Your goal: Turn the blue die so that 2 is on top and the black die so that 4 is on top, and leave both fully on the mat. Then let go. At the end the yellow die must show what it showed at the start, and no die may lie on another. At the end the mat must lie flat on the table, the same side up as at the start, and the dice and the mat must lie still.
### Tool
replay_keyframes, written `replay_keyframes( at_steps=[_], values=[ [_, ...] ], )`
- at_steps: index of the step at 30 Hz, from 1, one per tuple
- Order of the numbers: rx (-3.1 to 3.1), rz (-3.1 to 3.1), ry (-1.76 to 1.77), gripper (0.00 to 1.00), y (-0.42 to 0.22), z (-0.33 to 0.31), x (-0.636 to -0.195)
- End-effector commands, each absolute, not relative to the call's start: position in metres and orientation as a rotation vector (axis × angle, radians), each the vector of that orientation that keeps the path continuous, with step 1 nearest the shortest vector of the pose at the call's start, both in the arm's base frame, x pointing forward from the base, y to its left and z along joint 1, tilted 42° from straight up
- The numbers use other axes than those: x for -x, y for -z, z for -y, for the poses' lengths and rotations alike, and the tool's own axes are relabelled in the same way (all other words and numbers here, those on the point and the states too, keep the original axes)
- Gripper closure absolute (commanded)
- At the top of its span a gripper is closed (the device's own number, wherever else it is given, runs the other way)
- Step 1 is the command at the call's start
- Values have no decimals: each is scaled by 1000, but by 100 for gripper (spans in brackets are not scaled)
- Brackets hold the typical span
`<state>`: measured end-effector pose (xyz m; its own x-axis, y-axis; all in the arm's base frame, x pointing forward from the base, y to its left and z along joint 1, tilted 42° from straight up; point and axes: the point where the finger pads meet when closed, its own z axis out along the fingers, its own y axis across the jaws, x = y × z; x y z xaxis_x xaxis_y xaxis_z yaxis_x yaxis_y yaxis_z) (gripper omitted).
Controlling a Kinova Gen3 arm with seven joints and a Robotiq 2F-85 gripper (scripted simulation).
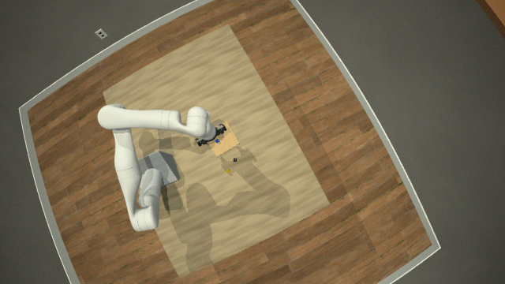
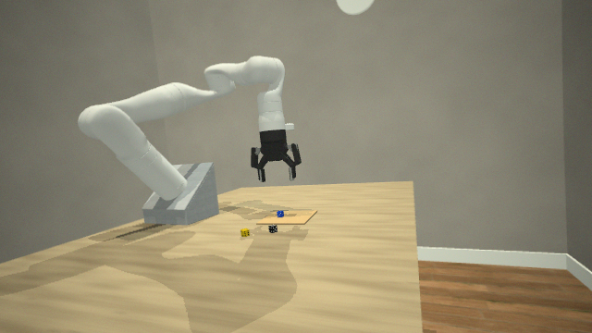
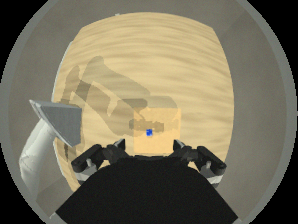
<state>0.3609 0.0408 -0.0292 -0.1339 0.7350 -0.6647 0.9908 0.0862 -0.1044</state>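
The blue die rests on the light orange mat, inside its edges. The mat lies flat on the table. The black die is on the table just off the mat's edge. The yellow die is on the table, farther from the mat, beside the black one. The dice lie apart. Their top faces are too small to read. My gripper is wide open and empty, pointing down well above the mat and blue die. The wrist view does not show the black and yellow dice.
The grey wedge-shaped base of the arm stands on the table, to the left of the mat in the exterior view. Arm shadows fall across the table, the black and yellow dice and part of the mat.
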Motion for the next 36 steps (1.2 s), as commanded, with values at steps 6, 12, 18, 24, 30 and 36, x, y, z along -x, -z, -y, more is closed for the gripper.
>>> replay_keyframes(
  at_steps=[6,12,18,24,30,36],
  values=[
    [-1714,-1910,742,0,26,-39,-366],
    [-1744,-1882,709,0,21,-35,-375],
    [-1803,-1823,644,0,10,-27,-392],
    [-1855,-1762,583,0,-2,-17,-408],
    [-1951,-1629,466,0,-27,7,-438],
    [-2056,-1433,321,0,-65,47,-471]
  ],
)
